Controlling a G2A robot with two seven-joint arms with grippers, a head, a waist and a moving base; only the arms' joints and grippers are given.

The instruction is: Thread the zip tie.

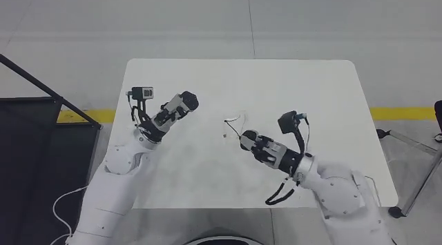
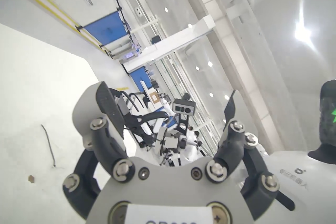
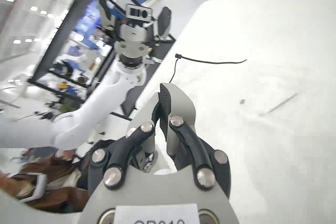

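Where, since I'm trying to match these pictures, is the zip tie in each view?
Top view: zip tie at the right gripper, middle of the table.
Left wrist view: can't make it out; the thin dark line on the table is something else.
Right wrist view: it runs out from the shut right gripper.
Shared landmark: the brown speck on the table.

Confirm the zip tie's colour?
The zip tie is black, clearest in the right wrist view.

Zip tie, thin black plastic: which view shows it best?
The right wrist view: the thin black plastic zip tie shows clearly, square head and curved strap. The top view gives a faint line at the right gripper; the left wrist view, no zip tie that can be made out.
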